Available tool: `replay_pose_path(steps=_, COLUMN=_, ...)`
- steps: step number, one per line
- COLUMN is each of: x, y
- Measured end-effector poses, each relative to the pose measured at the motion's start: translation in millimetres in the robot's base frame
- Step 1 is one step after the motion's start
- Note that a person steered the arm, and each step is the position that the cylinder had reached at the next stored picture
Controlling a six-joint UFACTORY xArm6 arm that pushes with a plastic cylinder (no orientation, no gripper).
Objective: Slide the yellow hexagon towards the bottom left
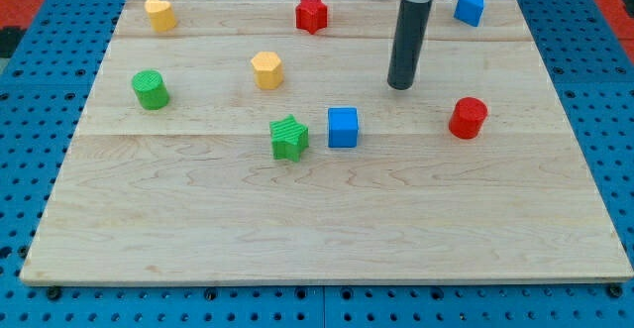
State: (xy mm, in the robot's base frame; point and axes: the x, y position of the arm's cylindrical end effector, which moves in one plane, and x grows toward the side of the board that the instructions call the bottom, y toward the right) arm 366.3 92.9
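The yellow hexagon (266, 69) sits on the wooden board (327, 229) left of centre in the upper half. My tip (400, 84) is the lower end of a dark rod. It stands well to the right of the hexagon, at about the same height in the view, and touches no block. The blue cube (343, 127) lies below and left of the tip. The green star (288, 137) lies below the hexagon.
A yellow heart-like block (159, 14) is at top left. A green cylinder (151, 89) is at the left. A red star (311, 14) is at top centre, a blue block (470, 8) at top right, a red cylinder (468, 118) at the right.
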Motion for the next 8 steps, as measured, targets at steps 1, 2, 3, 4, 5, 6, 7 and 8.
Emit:
replay_pose_path(steps=1, x=10, y=-9)
replay_pose_path(steps=2, x=14, y=-58)
replay_pose_path(steps=3, x=-31, y=-85)
replay_pose_path(steps=4, x=-43, y=-134)
replay_pose_path(steps=5, x=-10, y=-207)
replay_pose_path(steps=6, x=-37, y=-202)
replay_pose_path(steps=7, x=-31, y=-251)
replay_pose_path(steps=8, x=-9, y=-234)
